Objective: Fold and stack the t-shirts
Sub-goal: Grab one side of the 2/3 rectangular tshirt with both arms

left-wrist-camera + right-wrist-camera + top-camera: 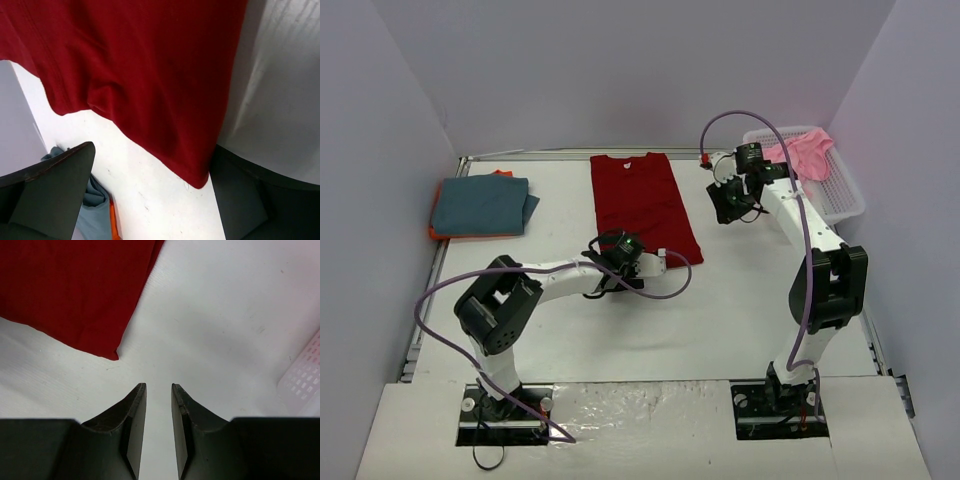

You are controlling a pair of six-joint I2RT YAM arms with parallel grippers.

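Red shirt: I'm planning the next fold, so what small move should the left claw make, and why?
Probably lower the left claw and close it on the near hem corner of the red shirt: its jaws stand wide open around that corner, gripping nothing, and the shirt lies flat, partly folded.

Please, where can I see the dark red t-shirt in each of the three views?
Top external: dark red t-shirt, table centre, toward the back.
Left wrist: fills the upper part.
Right wrist: upper left corner.
Shared landmark: the white table.
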